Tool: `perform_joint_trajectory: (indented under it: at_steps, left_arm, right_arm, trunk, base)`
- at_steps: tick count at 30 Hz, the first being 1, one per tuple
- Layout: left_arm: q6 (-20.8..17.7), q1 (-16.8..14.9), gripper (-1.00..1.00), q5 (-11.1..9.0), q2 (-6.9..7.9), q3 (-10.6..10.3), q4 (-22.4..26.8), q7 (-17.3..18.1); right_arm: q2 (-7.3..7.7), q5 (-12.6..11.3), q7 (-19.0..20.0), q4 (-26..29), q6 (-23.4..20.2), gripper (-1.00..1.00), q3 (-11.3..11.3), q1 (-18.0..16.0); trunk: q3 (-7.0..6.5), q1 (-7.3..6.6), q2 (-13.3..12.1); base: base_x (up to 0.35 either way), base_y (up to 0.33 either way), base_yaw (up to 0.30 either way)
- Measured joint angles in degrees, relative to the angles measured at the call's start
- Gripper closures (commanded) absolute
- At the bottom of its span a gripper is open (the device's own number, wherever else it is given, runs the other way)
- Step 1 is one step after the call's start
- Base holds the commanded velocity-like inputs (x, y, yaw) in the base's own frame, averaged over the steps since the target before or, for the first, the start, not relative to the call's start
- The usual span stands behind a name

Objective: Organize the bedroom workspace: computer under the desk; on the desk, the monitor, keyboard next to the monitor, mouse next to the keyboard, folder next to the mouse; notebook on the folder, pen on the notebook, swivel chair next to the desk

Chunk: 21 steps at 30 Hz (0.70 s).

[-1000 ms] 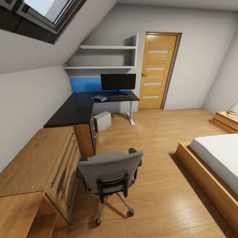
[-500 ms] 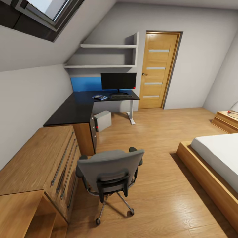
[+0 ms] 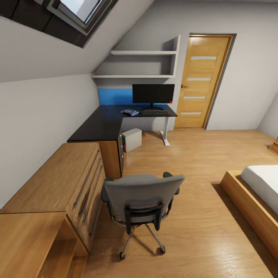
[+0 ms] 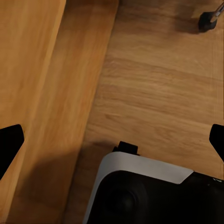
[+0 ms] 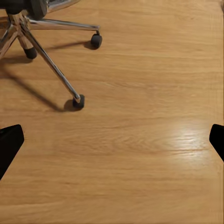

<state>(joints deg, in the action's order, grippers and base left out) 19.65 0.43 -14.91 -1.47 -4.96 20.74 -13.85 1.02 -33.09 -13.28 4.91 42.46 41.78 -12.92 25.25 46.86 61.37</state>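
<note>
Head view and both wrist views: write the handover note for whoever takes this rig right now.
Left gripper: open, empty, over the floor beside the wooden cabinet.
Right gripper: open, empty, over bare floor near the swivel chair casters.
Done: monitor and keyboard on the desk; computer on the floor under it.
A small blue-and-white item lies left of the keyboard; too small to identify.
Left: chair stands apart from the desk, back towards us, seat hidden. Mouse, folder, notebook and pen placement unconfirmed.
</note>
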Motion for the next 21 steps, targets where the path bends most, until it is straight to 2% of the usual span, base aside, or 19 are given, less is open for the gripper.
perform_joint_trajectory:
  at_steps: [11, 15, 21]
  left_arm:
    - [0.00, -0.01, -1.00, 0.01, 0.02, 0.05, 0.01, -0.01]
    - [0.01, -0.01, -1.00, 0.04, -0.06, 0.04, -0.01, 0.06]
    - [-0.14, -0.02, -1.00, 0.07, -0.20, 0.01, -0.02, 0.16]
  right_arm:
    - [0.00, -0.01, 0.00, 0.01, 0.00, -1.00, 0.00, 0.00]
    - [0.07, 0.12, 0.00, 0.01, 0.00, -1.00, 0.01, 0.01]
    - [0.09, 0.26, 0.00, 0.01, 0.01, -1.00, 0.01, 0.00]
  trunk:
    - [2.29, 2.42, 4.41]
    - [3.05, 3.30, 6.02]
    - [4.13, 4.62, 8.43]
  base:
    - [0.000, 0.000, 0.213]
    - [0.000, -0.004, 0.030]
    - [-0.040, -0.144, 0.001]
